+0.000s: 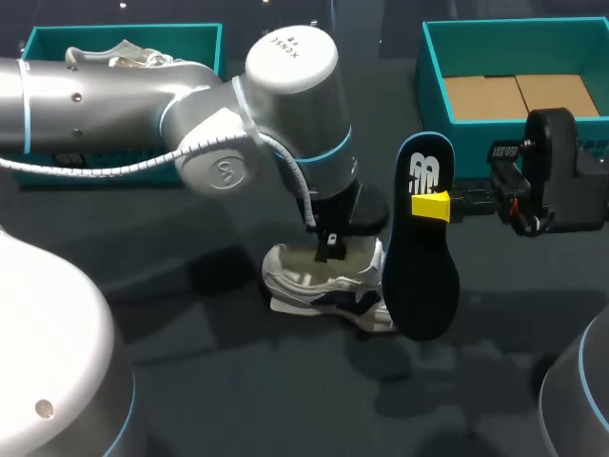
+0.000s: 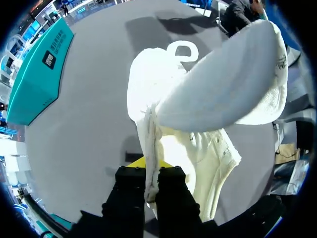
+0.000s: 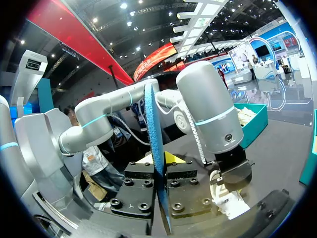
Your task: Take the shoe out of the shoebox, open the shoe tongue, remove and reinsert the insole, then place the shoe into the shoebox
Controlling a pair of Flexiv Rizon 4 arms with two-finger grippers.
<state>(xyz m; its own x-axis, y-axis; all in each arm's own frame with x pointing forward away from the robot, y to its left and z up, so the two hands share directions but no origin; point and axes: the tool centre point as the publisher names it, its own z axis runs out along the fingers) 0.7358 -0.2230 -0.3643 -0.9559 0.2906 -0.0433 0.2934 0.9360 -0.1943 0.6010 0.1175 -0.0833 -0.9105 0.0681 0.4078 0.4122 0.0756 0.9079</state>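
A white shoe (image 1: 319, 284) stands on the dark table near the middle. My left gripper (image 1: 329, 249) comes down onto it from above. In the left wrist view this gripper (image 2: 151, 171) is shut on a thin white edge of the shoe's upper (image 2: 148, 84), with the broad white tongue (image 2: 233, 84) spread wide beside it. Just right of the shoe, my right gripper (image 1: 433, 206) is shut on a dark insole (image 1: 423, 276) and holds it upright, its lower end close beside the shoe. The right wrist view shows the insole (image 3: 152, 124) edge-on, blue, between the right gripper (image 3: 161, 161) fingers.
A teal shoebox (image 1: 124, 38) at the back left holds another white shoe (image 1: 114, 55). A second teal box (image 1: 514, 33) at the back right shows a cardboard bottom. Bare dark table lies in front of the shoe.
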